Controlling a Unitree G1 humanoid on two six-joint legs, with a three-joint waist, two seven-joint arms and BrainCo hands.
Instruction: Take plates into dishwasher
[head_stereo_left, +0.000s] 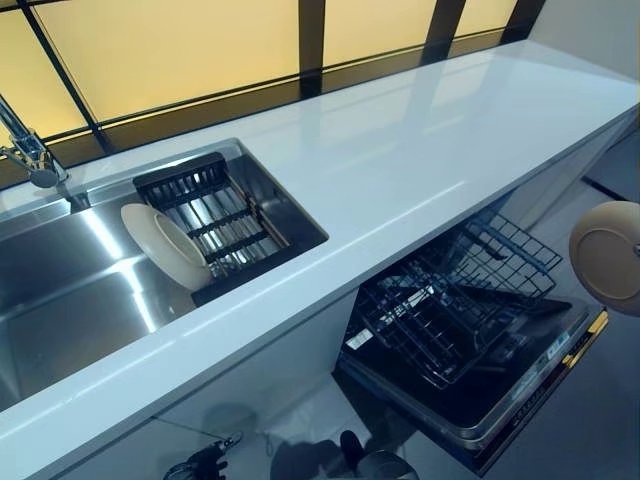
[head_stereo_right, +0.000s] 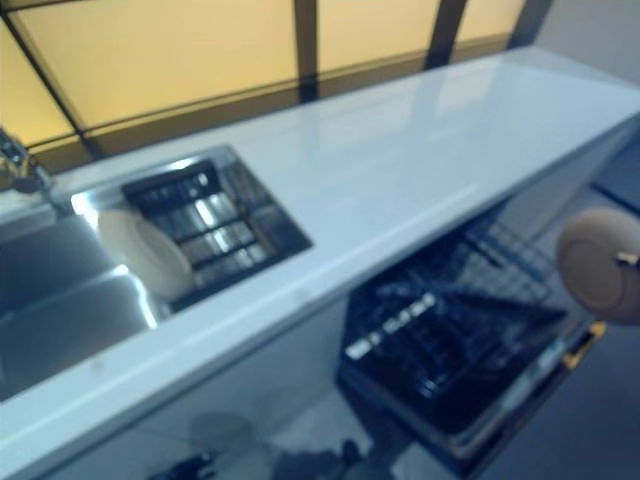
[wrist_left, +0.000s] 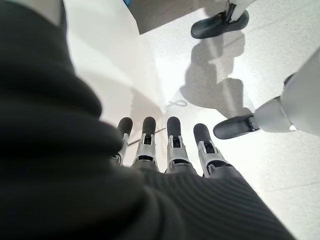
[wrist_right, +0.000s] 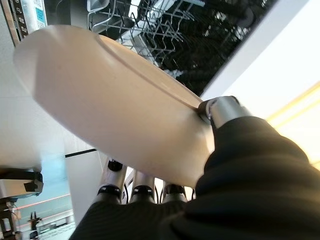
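Holding a beige plate (wrist_right: 115, 100) by its rim, right hand (wrist_right: 220, 110) pinched on it, thumb over the top face and fingers (wrist_right: 142, 192) under it, out in the air past the pulled-out dishwasher rack (head_stereo_left: 455, 295). Likely stiff, glazed, slippery and breakable, so best gripped at the rim and lowered on edge between the tines. Second plate (head_stereo_left: 165, 245) leaning in the sink (head_stereo_left: 60, 300) against the drainer basket (head_stereo_left: 215, 215), near the bench's front edge. Left hand (wrist_left: 170, 150) empty, fingers straight, above the floor.

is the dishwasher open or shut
Open: the dishwasher door is folded down and the black wire rack is pulled out over it, below the countertop.
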